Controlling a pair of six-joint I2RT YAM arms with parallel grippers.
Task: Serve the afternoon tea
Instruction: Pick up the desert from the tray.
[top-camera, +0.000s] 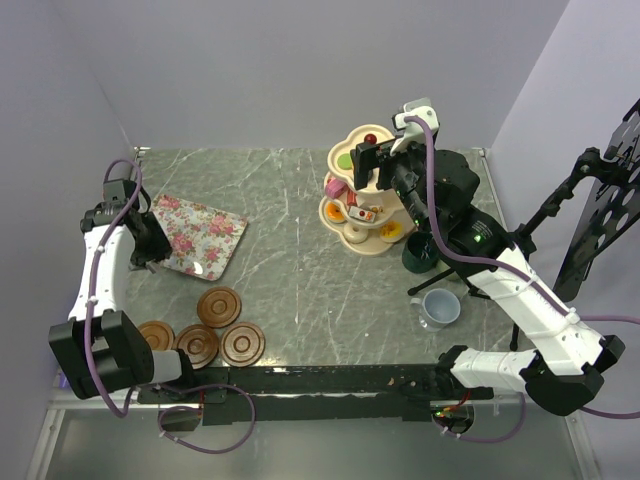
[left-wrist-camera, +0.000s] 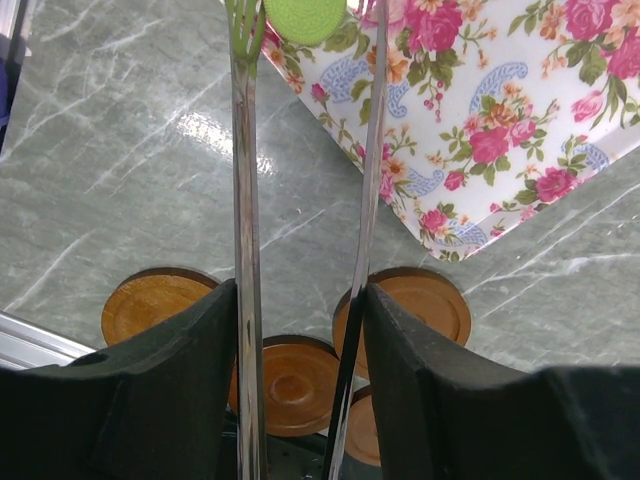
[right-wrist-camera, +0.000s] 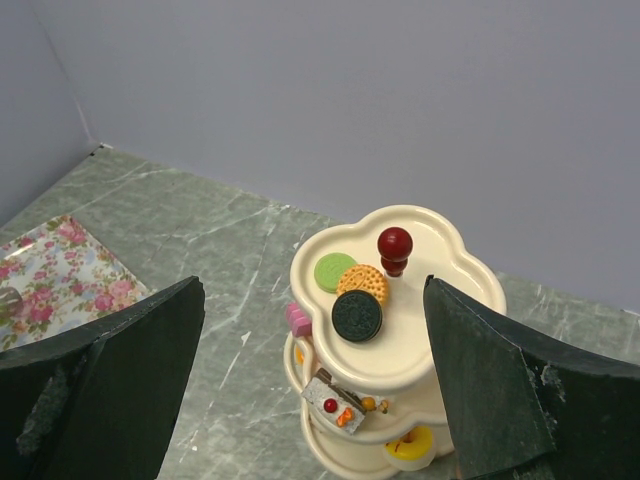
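Observation:
The cream three-tier stand (top-camera: 352, 238) with a red knob (right-wrist-camera: 394, 246) stands at the back right. Its top tier (right-wrist-camera: 440, 330) holds a green cake (right-wrist-camera: 334, 271), an orange biscuit (right-wrist-camera: 364, 284) and a dark cookie (right-wrist-camera: 357, 315); lower tiers hold a pink cake (right-wrist-camera: 298, 320), a cake slice (right-wrist-camera: 335, 402) and a yellow ring (right-wrist-camera: 416, 447). My right gripper (top-camera: 378, 165) is open and empty above the stand (right-wrist-camera: 312, 300). My left gripper (top-camera: 150, 245) is half open and closing around thin metal tongs (left-wrist-camera: 243, 200), whose tips hold a green round cake (left-wrist-camera: 305, 15) over the floral tray (left-wrist-camera: 500, 130). Several brown saucers (top-camera: 219, 307) lie front left.
A dark green mug (top-camera: 422, 252) and a grey-blue mug (top-camera: 440, 308) stand right of the stand, under my right arm. No pink or light green mug shows. The floral tray (top-camera: 200, 235) lies at the left. Walls close the back and sides.

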